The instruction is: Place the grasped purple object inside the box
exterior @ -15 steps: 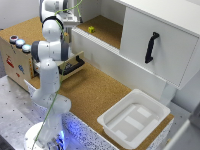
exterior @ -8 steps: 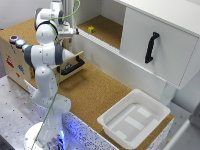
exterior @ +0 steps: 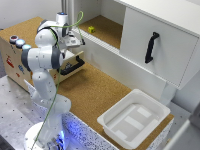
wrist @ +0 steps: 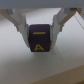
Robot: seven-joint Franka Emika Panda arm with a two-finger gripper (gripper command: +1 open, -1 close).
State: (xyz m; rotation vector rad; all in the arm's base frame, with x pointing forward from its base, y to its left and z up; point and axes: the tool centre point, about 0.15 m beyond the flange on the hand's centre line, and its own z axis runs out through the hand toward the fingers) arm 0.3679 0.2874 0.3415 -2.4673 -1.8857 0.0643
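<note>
In the wrist view my gripper (wrist: 41,44) is shut on a purple cube (wrist: 40,36) with a yellow letter on its face, and a finger (wrist: 19,26) presses on each side of it. In the exterior view the gripper (exterior: 75,39) hangs at the left, above the open drawer of the wooden unit; the cube cannot be made out there. The box, a shallow white plastic bin (exterior: 111,121) with raised panels on its floor, stands on the cork surface far off at the exterior view's lower right. It holds nothing.
A wooden drawer unit (exterior: 12,57) with coloured round buttons stands at the exterior view's left, its drawer (exterior: 72,65) pulled out. A small yellow cube (exterior: 91,29) lies on the back shelf. A white cabinet door with a black handle (exterior: 151,47) stands at the right.
The wrist has come down from high up to just above the drawer unit, and the arm has folded lower. The cube stays in the gripper.
</note>
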